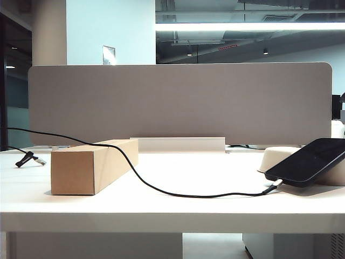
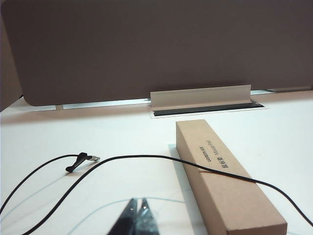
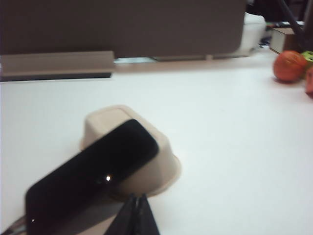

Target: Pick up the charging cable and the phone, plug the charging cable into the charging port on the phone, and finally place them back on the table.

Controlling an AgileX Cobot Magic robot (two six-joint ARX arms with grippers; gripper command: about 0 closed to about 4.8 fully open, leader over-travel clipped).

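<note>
On the far left of the white worktop (image 1: 178, 178), seen from the exterior view, a loose black cable end (image 1: 29, 158) with a small connector lies flat. Just right of it a long brown cardboard box (image 1: 91, 166) rests on its side. The charging cable (image 1: 151, 186) comes in from the left edge, passes over the top of the box, drops to the worktop and runs rightward in a shallow curve. Its silvery plug (image 1: 275, 185) sits in the lower short edge of the phone (image 1: 310, 161), so the cable is already joined to the phone. The phone leans tilted, screen dark, its upper part propped on a cream moulded tray (image 1: 277, 156) that stands upside down near the right edge. A grey divider panel (image 1: 178, 102) closes off the back of the worktop.

From the left wrist view, the left gripper (image 2: 138, 219) is held well above the worktop just short of the cable, near the end of the box; its fingers are clenched together on nothing.

From the right wrist view, which is blurred, the right gripper (image 3: 137, 215) sits close in front of the phone and tray, apart from both; its fingers are likewise pressed together and empty. Farther off, orange-red fruit (image 3: 289, 65) lies at the edge of the worktop.
</note>
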